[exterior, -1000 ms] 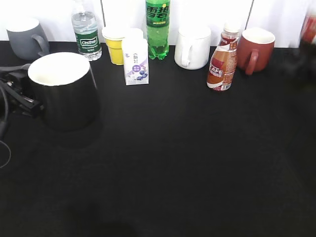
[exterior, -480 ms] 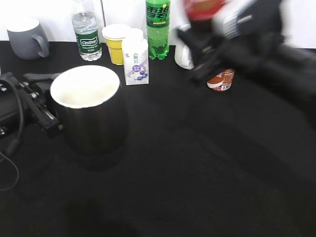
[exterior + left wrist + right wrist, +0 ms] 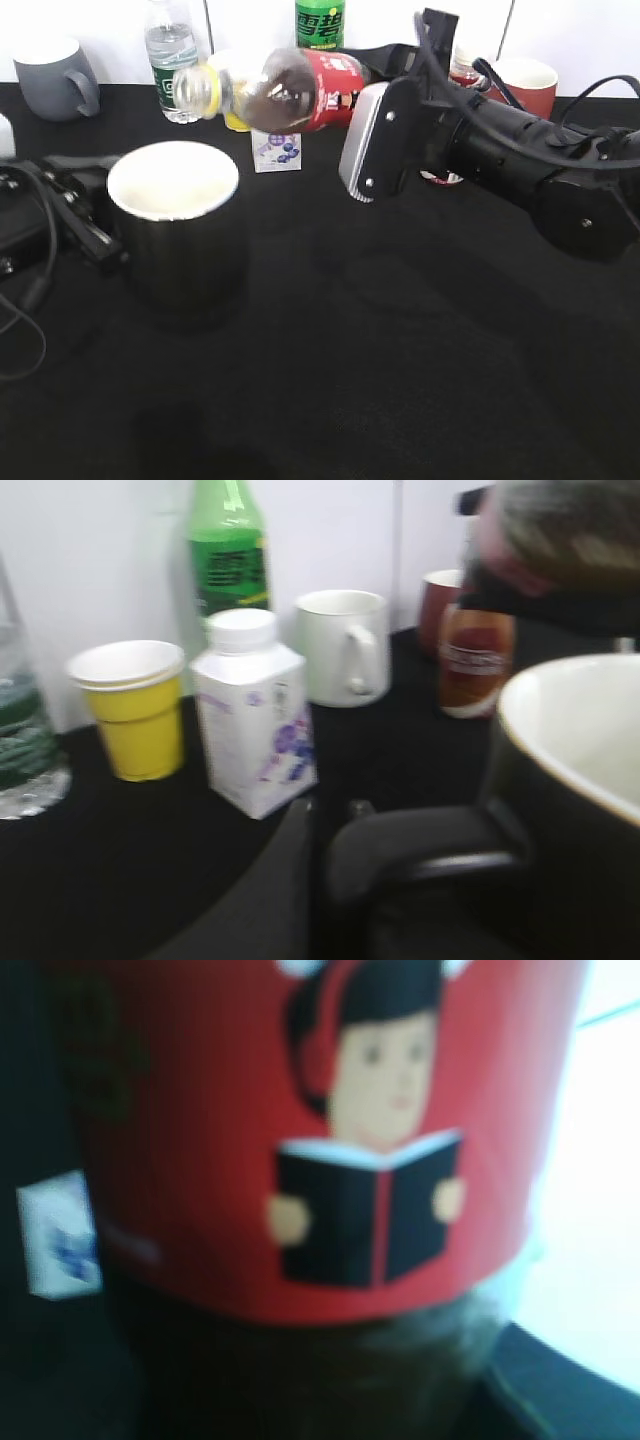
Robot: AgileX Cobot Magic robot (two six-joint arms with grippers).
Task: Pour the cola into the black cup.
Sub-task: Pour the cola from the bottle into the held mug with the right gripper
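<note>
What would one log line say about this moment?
right pincer: holds cola bottle tipped sideways, neck above black cup | left pincer: at cup's handle side, grip unclear | no liquid seen in cup

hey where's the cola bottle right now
In the exterior view the cola bottle is held nearly level in the air by the right gripper, its mouth pointing left above the black cup.
</note>
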